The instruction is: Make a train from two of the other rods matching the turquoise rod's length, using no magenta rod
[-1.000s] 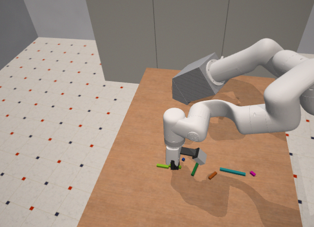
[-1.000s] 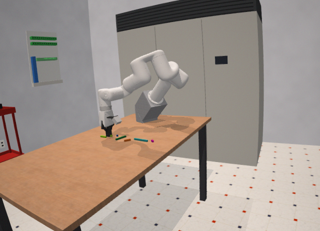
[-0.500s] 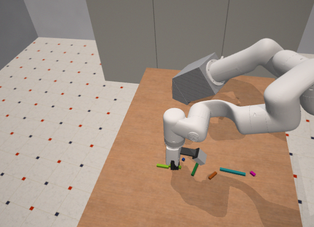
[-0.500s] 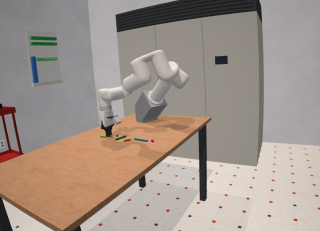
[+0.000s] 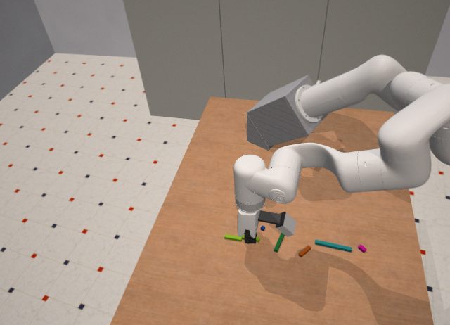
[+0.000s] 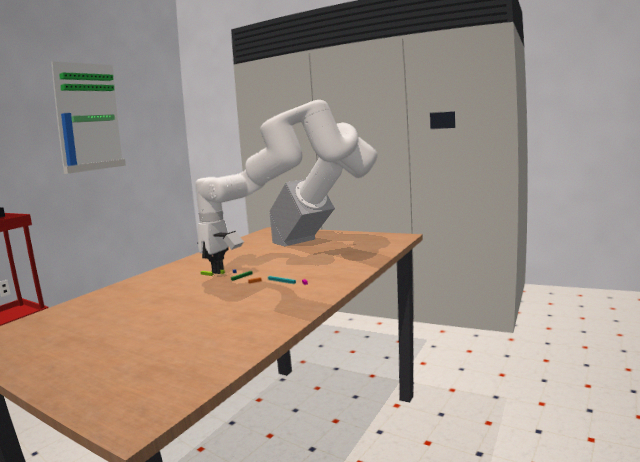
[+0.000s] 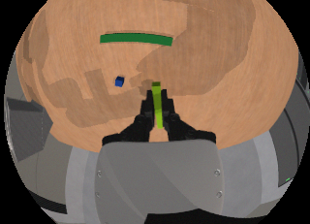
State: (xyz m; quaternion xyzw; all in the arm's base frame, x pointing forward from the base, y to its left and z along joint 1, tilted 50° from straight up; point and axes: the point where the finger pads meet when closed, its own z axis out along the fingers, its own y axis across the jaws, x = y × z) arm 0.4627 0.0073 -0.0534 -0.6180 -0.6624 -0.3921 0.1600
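Note:
My gripper [image 5: 249,240] [image 6: 217,271] [image 7: 157,98] is shut on a lime rod [image 5: 257,239] [image 6: 222,271], low at the table top. Another lime rod [image 5: 233,237] [image 6: 206,273] lies flat just left of it in the top view, roughly in line; the fingers partly hide the held rod, and the exact gap cannot be told. A turquoise rod [image 5: 333,245] [image 6: 281,279] lies farther right. A green rod [image 5: 279,243] [image 6: 241,275] [image 7: 136,38], an orange rod [image 5: 304,251] [image 6: 254,280] and a small blue rod [image 5: 262,228] [image 6: 234,271] [image 7: 119,81] lie apart from the lime rods.
A magenta rod [image 5: 361,248] [image 6: 305,281] lies beyond the turquoise rod's right end. The blue rod is the nearest loose rod to the gripper. The table [image 5: 203,285] [image 6: 155,343] has its left edge beyond the left lime rod. The grey arm base [image 5: 278,118] [image 6: 299,219] stands at the back.

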